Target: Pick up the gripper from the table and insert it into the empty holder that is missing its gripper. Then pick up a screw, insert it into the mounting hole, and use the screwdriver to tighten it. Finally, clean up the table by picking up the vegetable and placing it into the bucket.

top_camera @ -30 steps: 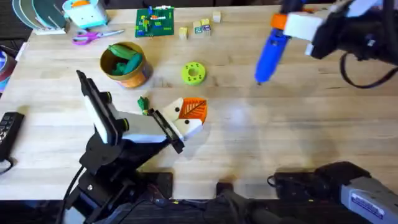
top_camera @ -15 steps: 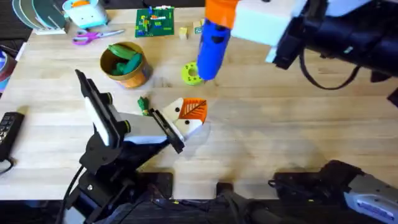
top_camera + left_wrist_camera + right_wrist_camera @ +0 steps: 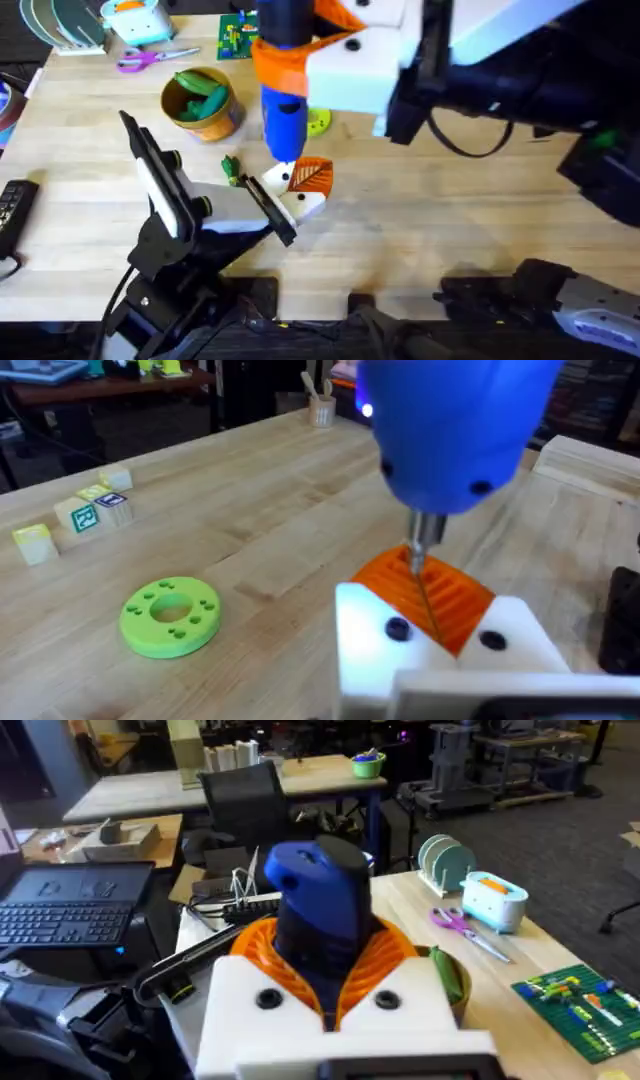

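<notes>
Near worktop centre: screwdriver [image 3: 285,110], rigid, smooth, light by appearance; right hand [image 3: 300,62] clamps its barrel, bit over holder [image 3: 440,650]. Left hand [image 3: 265,205]: closed.

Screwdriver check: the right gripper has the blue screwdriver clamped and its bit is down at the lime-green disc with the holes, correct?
Not quite. The right gripper does hold the blue screwdriver, but the left wrist view shows its bit at the orange ribbed gripper seated in the white holder. The lime-green disc lies apart on the table.
</notes>
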Robot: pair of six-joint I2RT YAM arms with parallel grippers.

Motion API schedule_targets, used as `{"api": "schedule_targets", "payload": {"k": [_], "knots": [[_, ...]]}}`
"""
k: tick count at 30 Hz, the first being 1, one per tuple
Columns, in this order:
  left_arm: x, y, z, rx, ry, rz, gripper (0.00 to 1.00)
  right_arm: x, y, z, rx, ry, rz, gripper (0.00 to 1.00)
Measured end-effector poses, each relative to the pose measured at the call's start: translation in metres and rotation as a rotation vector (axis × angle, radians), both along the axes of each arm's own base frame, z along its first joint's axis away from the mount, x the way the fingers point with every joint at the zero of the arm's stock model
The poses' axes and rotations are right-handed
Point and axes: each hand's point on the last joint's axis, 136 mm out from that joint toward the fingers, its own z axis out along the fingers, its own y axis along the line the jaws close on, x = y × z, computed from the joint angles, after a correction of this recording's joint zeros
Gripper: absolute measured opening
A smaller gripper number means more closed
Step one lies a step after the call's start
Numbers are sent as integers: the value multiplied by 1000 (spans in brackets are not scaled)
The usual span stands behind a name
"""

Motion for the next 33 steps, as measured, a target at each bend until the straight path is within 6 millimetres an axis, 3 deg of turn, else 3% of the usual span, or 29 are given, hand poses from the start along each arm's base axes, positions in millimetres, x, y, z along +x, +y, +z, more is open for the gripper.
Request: {"api": "schedule_targets", "payload": {"k": [6,33], "knots": [[0,0,0,0,-1,0,5,-1,13,-14,-30,33,29,22],[0,0,0,0,0,0,5,5,20,-28,-57,68,30,22]]}}
